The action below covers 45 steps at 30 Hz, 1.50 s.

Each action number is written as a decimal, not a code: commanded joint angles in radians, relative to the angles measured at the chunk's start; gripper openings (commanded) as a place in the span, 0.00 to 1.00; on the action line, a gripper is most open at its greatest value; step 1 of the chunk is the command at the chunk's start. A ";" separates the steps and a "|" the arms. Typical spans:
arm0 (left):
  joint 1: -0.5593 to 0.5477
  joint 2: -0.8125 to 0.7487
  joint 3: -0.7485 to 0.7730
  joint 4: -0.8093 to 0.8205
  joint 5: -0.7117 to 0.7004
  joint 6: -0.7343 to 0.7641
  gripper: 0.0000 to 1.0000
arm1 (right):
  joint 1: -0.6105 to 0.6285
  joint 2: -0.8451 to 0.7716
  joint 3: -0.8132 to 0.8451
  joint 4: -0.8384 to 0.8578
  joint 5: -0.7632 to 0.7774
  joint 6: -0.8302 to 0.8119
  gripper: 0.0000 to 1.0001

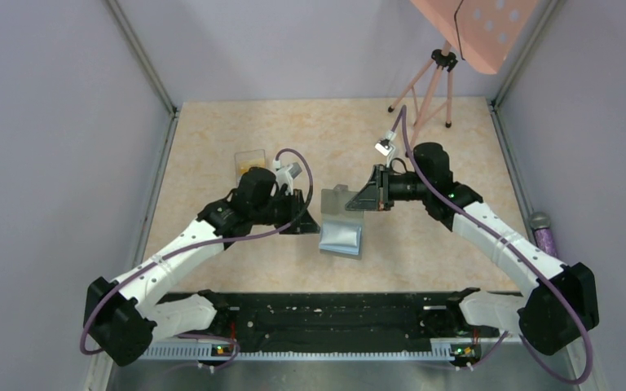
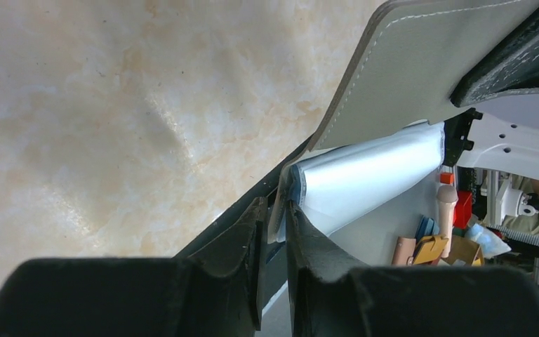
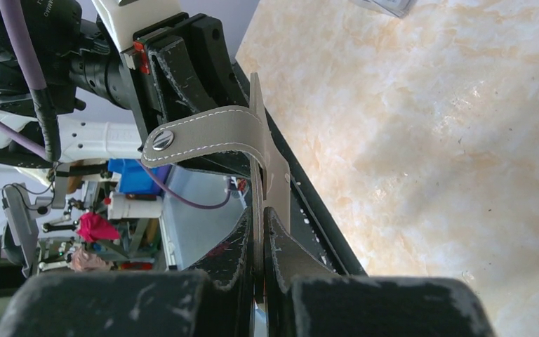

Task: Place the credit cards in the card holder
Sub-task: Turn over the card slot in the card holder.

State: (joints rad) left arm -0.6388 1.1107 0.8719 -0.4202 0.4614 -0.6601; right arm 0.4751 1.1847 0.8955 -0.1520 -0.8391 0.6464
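The card holder (image 1: 342,236) hangs open between my two grippers above the table, grey outside and light blue inside. My left gripper (image 1: 313,223) is shut on its left edge. In the left wrist view (image 2: 275,210) its fingers pinch the edge of the grey outer cover (image 2: 407,63), beside the light blue inside. My right gripper (image 1: 360,200) is shut on the grey flap. In the right wrist view (image 3: 260,217) the snap tab (image 3: 203,137) curls just above its fingers. The orange and yellow credit cards (image 1: 250,169) lie in a clear box behind the left gripper.
The clear plastic box (image 1: 249,155) stands at the back left of the table. A pink tripod (image 1: 425,91) stands at the back right. A small silver part sits at the end of the right arm's purple cable. A purple-handled object (image 1: 544,236) lies outside the right wall.
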 commanded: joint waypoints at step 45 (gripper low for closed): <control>-0.099 0.118 0.203 -0.219 -0.170 0.079 0.31 | 0.005 0.018 0.005 -0.021 -0.029 -0.047 0.00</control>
State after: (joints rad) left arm -0.7357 1.2480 1.0832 -0.6018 0.3882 -0.5549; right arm 0.4751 1.2079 0.8955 -0.2234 -0.8501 0.5877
